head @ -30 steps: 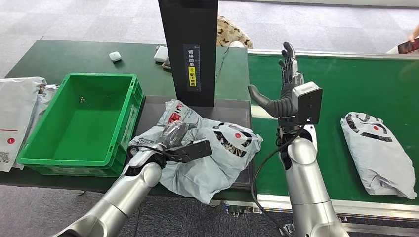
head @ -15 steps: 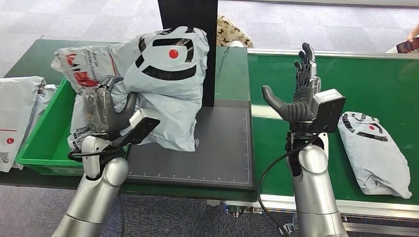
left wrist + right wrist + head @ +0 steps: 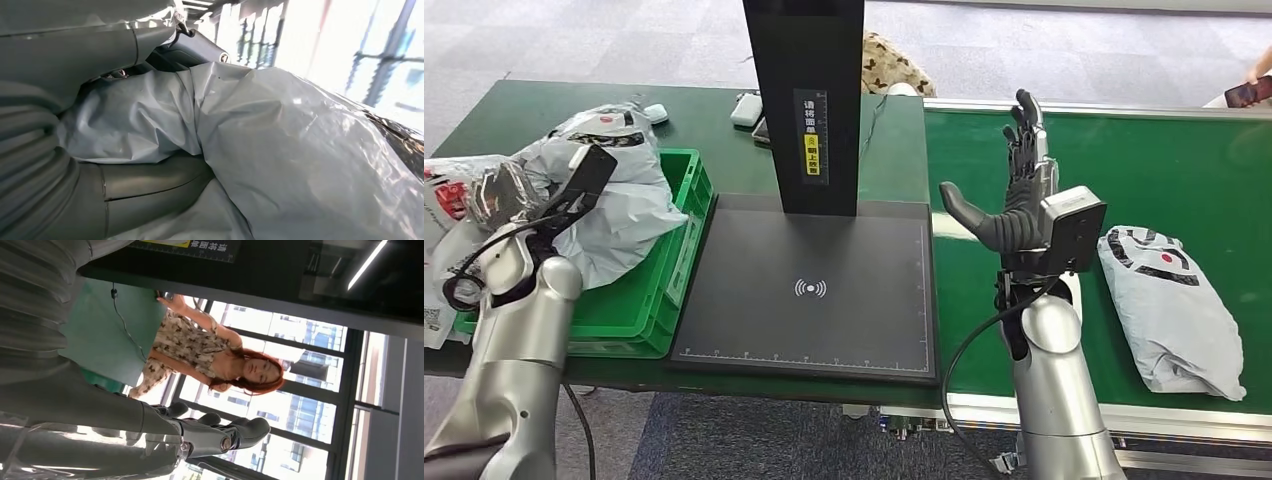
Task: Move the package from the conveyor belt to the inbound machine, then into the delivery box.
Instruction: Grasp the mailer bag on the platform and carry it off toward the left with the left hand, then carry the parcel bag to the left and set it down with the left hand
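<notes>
The grey package [image 3: 609,205] hangs in the left hand [image 3: 499,195], whose fingers are clamped into its crumpled film, and it sits over the far-left rim of the green delivery box [image 3: 669,265] rather than squarely above the box's middle. If the hand lets go here, the limp bag could drape over the rim or slide out onto the white parcels [image 3: 439,250] lying just beside the box. The right hand [image 3: 1014,185] stands upright over the conveyor belt [image 3: 1194,160], fingers apart and holding nothing, near a second package [image 3: 1169,310] it could nudge if it swings.

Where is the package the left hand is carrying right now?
Head view, far left: the grey package, gripped by the left hand, sits over the green crate.
</notes>
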Action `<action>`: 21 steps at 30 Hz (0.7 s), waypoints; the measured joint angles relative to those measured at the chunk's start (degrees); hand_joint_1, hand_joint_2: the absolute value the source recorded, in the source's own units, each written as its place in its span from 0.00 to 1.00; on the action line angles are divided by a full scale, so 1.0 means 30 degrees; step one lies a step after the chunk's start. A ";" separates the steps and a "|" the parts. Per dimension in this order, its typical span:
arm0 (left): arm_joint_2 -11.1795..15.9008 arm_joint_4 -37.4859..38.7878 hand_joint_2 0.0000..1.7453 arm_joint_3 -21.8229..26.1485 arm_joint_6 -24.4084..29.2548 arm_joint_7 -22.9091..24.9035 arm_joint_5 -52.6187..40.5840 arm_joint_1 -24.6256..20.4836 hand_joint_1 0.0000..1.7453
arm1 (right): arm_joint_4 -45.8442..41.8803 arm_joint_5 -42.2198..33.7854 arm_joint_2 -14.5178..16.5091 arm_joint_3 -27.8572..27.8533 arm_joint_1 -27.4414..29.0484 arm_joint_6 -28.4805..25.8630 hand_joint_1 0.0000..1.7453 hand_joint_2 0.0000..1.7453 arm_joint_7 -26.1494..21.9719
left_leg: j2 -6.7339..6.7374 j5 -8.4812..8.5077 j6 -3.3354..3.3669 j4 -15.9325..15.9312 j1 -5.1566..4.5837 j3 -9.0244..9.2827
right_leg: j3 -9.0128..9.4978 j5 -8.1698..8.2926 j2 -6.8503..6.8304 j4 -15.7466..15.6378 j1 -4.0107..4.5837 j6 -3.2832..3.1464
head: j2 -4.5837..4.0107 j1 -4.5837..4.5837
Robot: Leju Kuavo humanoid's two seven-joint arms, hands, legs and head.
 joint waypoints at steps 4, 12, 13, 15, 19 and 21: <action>0.0816 0.3155 1.00 0.0654 -0.1016 0.1144 -0.0518 -0.1768 1.00 | 0.0241 0.0009 0.0000 0.0210 -0.0276 0.0055 0.00 1.00 0.0005 | 0.0001 -0.0001 0.0000 0.0001 -0.0001 -0.0011 | -0.0007 -0.0003 -0.0004 0.0000 -0.0002 -0.0002 | 0.0000 0.0002; 0.1560 0.6228 1.00 0.0825 -0.3294 0.2038 -0.0566 -0.3838 0.00 | 0.0450 -0.0199 0.0000 0.0559 -0.0643 0.0343 0.00 1.00 0.0149 | -0.0002 -0.0003 -0.0001 0.0001 -0.0004 -0.0029 | -0.0022 -0.0004 -0.0006 -0.0004 -0.0006 -0.0002 | 0.0000 0.0002; 0.1565 0.6418 1.00 0.0847 -0.3328 0.1930 -0.0527 -0.3960 0.00 | 0.0476 -0.0202 0.0000 0.0598 -0.0653 0.0343 0.00 1.00 0.0169 | -0.0002 -0.0002 -0.0001 0.0002 -0.0004 -0.0028 | -0.0022 -0.0003 -0.0006 -0.0005 -0.0006 -0.0001 | 0.0000 0.0002; 0.1550 0.6695 1.00 0.0915 -0.3172 0.1641 -0.0431 -0.4112 0.00 | 0.0527 -0.0206 0.0000 0.0650 -0.0655 0.0335 0.00 1.00 0.0180 | -0.0002 -0.0002 -0.0001 0.0003 -0.0004 -0.0024 | -0.0024 -0.0003 -0.0006 -0.0005 -0.0005 -0.0001 | 0.0000 0.0000; 0.1445 0.6978 1.00 0.1039 -0.2514 0.1058 -0.0347 -0.4243 0.00 | 0.0568 -0.0177 0.0000 0.0665 -0.0634 0.0266 0.00 1.00 0.0180 | -0.0001 -0.0002 -0.0002 0.0004 -0.0004 -0.0020 | -0.0027 -0.0003 -0.0004 -0.0005 -0.0005 -0.0001 | 0.0000 0.0002; 0.1376 0.7045 1.00 0.1106 -0.2263 0.0843 -0.0285 -0.4292 0.00 | 0.0568 -0.0155 0.0000 0.0661 -0.0624 0.0242 0.00 1.00 0.0179 | -0.0001 -0.0002 -0.0002 0.0004 -0.0004 -0.0021 | -0.0028 -0.0003 -0.0004 -0.0005 -0.0005 -0.0001 | 0.0000 0.0000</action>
